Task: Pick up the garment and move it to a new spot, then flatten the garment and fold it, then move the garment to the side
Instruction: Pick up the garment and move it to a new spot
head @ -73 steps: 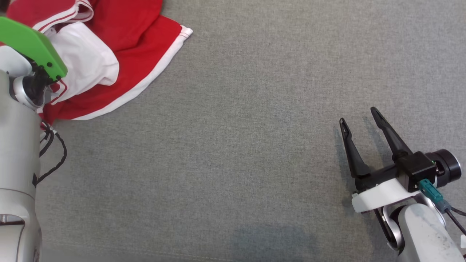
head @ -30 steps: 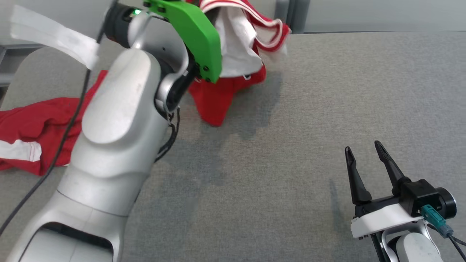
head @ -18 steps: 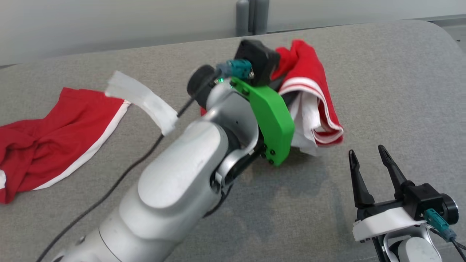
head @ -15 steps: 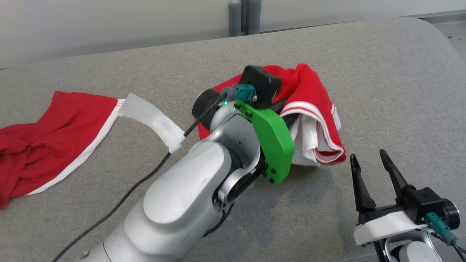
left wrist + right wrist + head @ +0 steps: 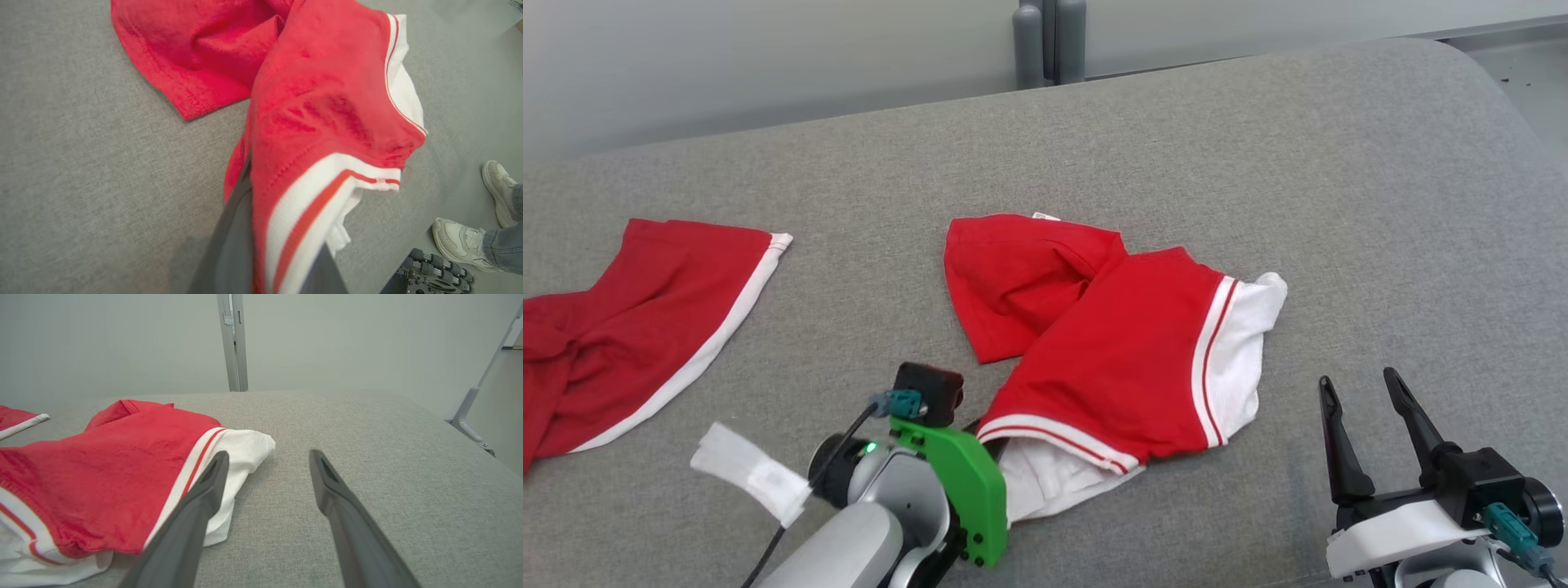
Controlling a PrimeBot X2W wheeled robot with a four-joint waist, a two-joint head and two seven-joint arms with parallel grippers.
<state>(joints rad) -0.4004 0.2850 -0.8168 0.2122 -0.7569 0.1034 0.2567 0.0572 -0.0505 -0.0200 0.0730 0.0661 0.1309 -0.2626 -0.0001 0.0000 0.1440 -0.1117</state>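
The garment (image 5: 1111, 351), red with white striped trim, lies crumpled in the middle of the grey table (image 5: 1380, 204). My left gripper (image 5: 978, 425) is at its near hem, fingers tucked under the cloth and shut on the hem. In the left wrist view the striped hem of the garment (image 5: 327, 102) drapes over my blurred grey fingers (image 5: 233, 245). My right gripper (image 5: 1368, 388) stands open just right of the garment, nothing between its fingers. In the right wrist view that gripper (image 5: 267, 457) points past the white edge of the garment (image 5: 102, 469).
A second red cloth with a white band (image 5: 629, 318) lies at the table's left. A grey post (image 5: 1049, 41) stands behind the far edge. A person's white shoes (image 5: 461, 241) show on the floor beside the table's near edge.
The camera has shifted. My left arm carried the garment from the far left to the table's middle and laid it down, drawing back toward the near edge. The right gripper stayed open.
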